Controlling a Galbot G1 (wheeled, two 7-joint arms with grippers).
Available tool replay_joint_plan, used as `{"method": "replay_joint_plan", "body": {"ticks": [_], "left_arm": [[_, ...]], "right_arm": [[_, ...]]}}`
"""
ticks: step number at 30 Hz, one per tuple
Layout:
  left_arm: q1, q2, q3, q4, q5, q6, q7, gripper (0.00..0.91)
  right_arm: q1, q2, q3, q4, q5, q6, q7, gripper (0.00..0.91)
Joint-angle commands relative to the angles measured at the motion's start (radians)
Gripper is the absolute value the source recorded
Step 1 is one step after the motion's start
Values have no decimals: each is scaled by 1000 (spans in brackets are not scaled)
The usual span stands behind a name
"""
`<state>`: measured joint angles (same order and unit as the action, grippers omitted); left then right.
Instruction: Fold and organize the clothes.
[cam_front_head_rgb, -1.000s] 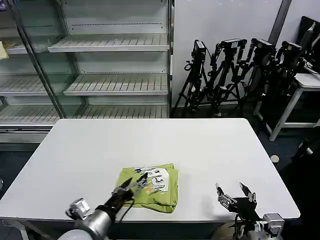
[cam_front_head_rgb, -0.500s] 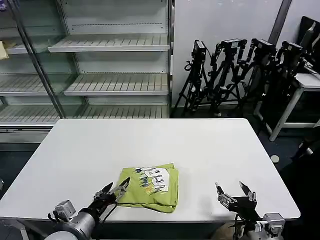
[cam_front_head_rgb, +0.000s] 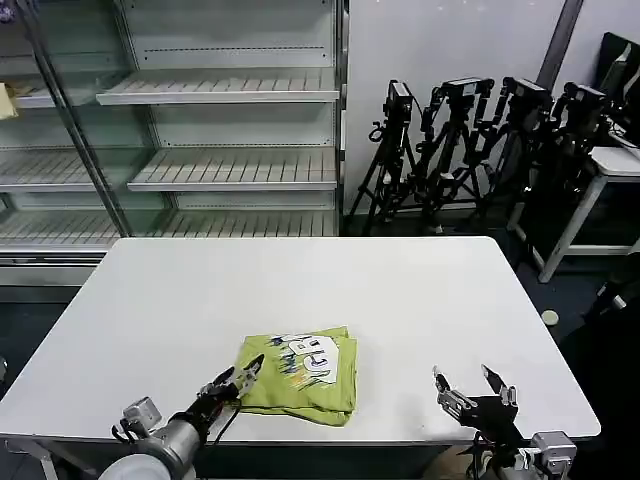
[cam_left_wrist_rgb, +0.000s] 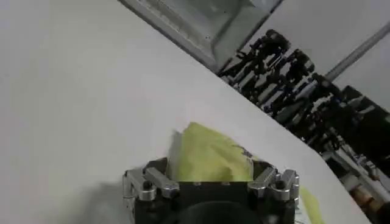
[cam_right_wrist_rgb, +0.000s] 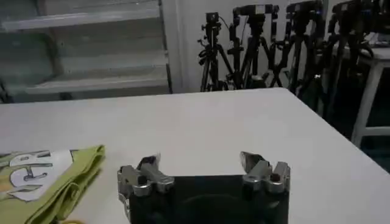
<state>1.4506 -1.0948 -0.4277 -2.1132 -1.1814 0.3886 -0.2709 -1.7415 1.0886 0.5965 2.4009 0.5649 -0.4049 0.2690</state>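
We found the shirt (cam_front_head_rgb: 301, 374) folded into a compact lime-green packet on the white worktop (cam_front_head_rgb: 300, 290), lying toward the near edge at about 6 o'clock from the worktop's centre. Contrary to a plain garment, its upper face carried a white printed graphic with dark lettering, turned upward and sitting toward the far side of the packet. The folded edges looked stacked in several layers along the near and right sides.

Our left pincer (cam_front_head_rgb: 240, 375) was at the shirt's 9 o'clock edge, its fingers widely parted and their tips at the fabric's border; we could not tell whether they touched it, and they were not gripping the cloth. In the left wrist view the shirt (cam_left_wrist_rgb: 210, 163) lay just beyond the pincer's body.

Our right pincer (cam_front_head_rgb: 475, 388) sat well apart from the shirt, at about 3 o'clock from it near the worktop's front right corner, fingers spread wide and holding nothing. In the right wrist view its two fingertips stood open above the bare worktop (cam_right_wrist_rgb: 244, 128), with the shirt (cam_right_wrist_rgb: 58, 179) off to one side.

Beyond the worktop, at 12 o'clock, stood a shelving unit (cam_front_head_rgb: 220, 130) whose slatted shelves held nothing, and at 1 to 2 o'clock a cluster of black tripods (cam_front_head_rgb: 470, 150).
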Motion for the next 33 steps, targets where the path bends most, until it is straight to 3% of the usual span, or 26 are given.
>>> {"method": "replay_joint_plan", "body": {"ticks": [1, 3, 6, 28, 33], "left_arm": [[-67, -26, 39, 75, -39, -4, 2, 534], [-70, -22, 43, 80, -39, -14, 6, 222], [-70, -20, 45, 81, -41, -20, 16, 71], [-40, -44, -3, 26, -121, -55, 32, 40], [-11, -13, -73, -6, -130, -53, 30, 40]], "right_arm": [[-26, 4, 13, 12, -4, 3, -1, 907], [-34, 4, 21, 18, -3, 4, -2, 907], [-45, 6, 29, 25, -2, 5, -2, 907], [-57, 18, 32, 55, -4, 0, 5, 907], [-61, 17, 39, 59, -1, 1, 3, 907]]}}
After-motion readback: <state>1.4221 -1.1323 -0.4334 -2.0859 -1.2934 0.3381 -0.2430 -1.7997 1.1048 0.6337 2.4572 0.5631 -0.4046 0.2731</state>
